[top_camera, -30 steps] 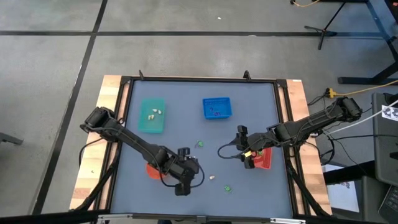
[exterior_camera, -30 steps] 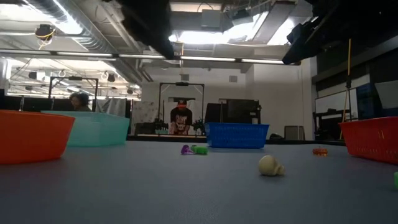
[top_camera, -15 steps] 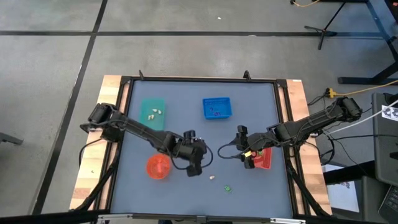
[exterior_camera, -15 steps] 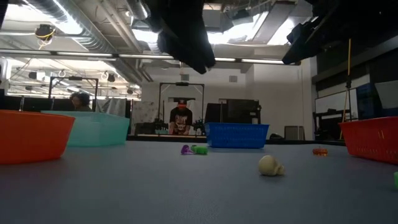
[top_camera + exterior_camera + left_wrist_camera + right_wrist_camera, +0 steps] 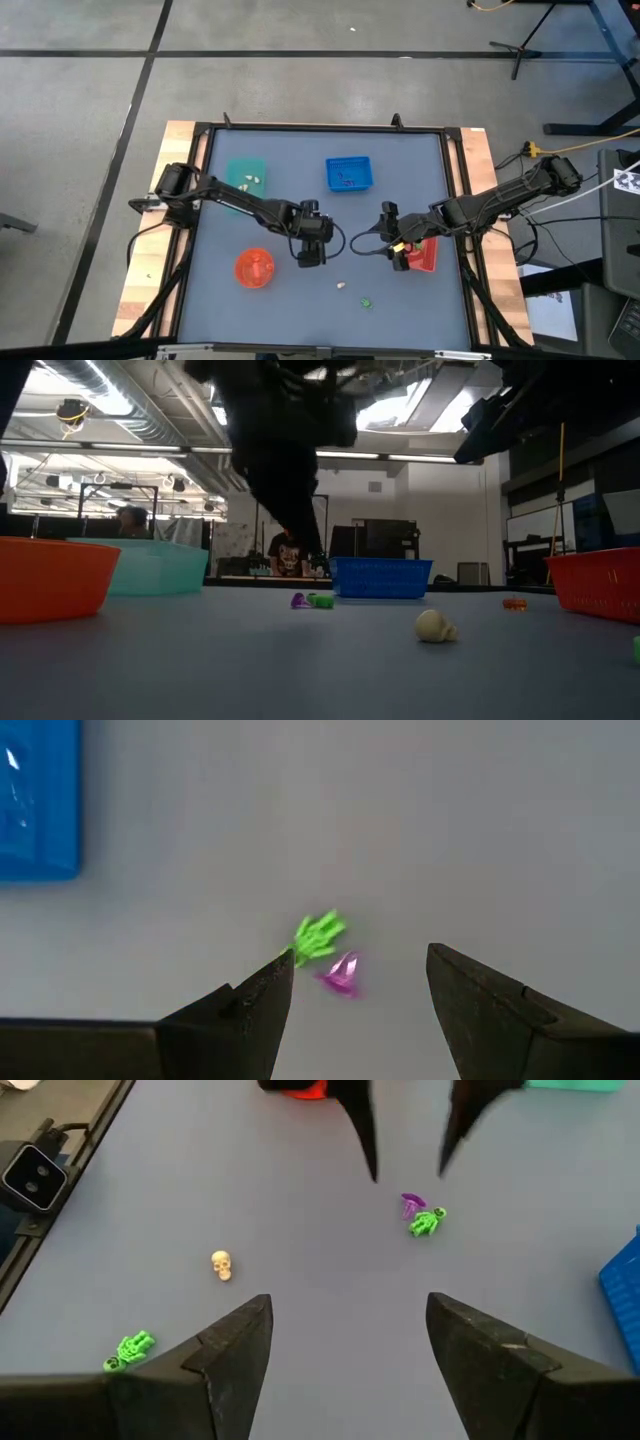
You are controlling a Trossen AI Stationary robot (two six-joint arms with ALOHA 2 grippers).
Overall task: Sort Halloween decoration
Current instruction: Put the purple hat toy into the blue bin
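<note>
My left gripper (image 5: 312, 242) is open and hovers above a green trinket (image 5: 318, 933) and a purple trinket (image 5: 342, 972), which lie side by side on the mat; in its wrist view they show between its fingers. The right wrist view shows its fingers (image 5: 372, 1150) above that pair, clear of it. A cream skull (image 5: 222, 1264) and another green trinket (image 5: 130, 1348) lie nearer the table's near edge. A small orange trinket (image 5: 514, 603) lies towards the red tray. My right gripper (image 5: 349, 1300) is open and waits above the mat beside the red tray (image 5: 424, 258).
The orange round bowl (image 5: 253, 268) stands near-left of my left gripper. The teal tray (image 5: 245, 180) with cream pieces sits far left and the blue tray (image 5: 348, 173) far centre. Open mat lies between the two grippers.
My left gripper has swung from the near edge beside the orange bowl toward the far side and slightly right, coming over the green and purple trinkets. The orange bowl, partly covered before, now shows whole. The trinkets have stayed in place.
</note>
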